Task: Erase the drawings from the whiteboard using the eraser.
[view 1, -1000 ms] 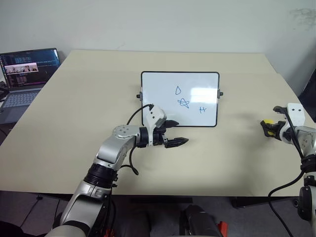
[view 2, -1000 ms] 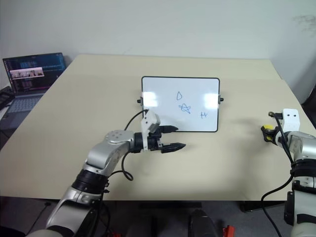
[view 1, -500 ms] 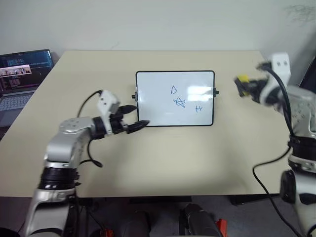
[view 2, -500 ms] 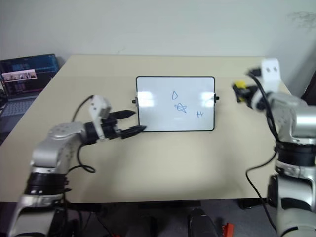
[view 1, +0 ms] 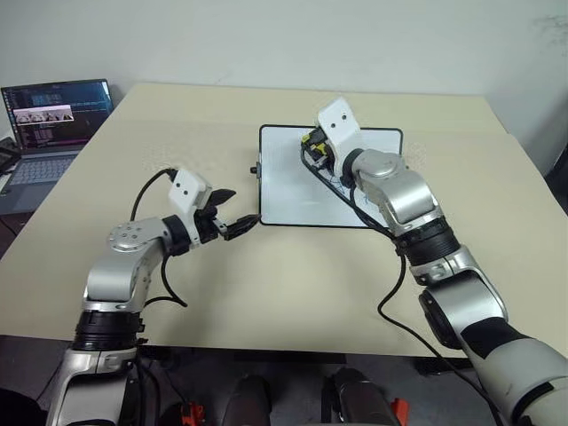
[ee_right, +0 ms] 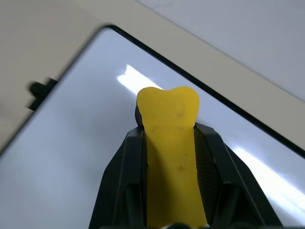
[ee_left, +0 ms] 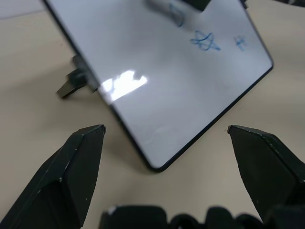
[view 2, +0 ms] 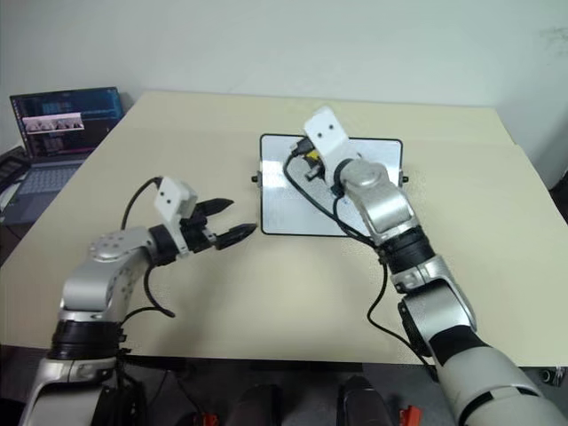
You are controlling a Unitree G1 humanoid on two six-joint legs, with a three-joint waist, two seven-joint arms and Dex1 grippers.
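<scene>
The whiteboard (view 1: 286, 193) stands tilted back at the middle of the table. My right gripper (view 1: 311, 142) is in front of its upper middle, shut on the yellow eraser (ee_right: 169, 138), whose tip sticks out past the black fingers (ee_right: 119, 167) close to the white surface. The drawings show in the left wrist view: a blue star (ee_left: 205, 41), an H-like mark (ee_left: 239, 42) and a teardrop (ee_left: 176, 14) just under the right gripper. My left gripper (view 1: 240, 209) is open, with nothing in it, just off the board's lower left corner.
An open laptop (view 1: 53, 120) sits at the table's far left corner. The beige table (view 1: 293, 284) has bare room in front of the board. A small black knob (view 1: 255, 169) juts from the board's left side.
My right arm has swung left from beyond the board's right side to in front of its upper middle, still holding the eraser. The left gripper has drawn back to the board's left corner.
</scene>
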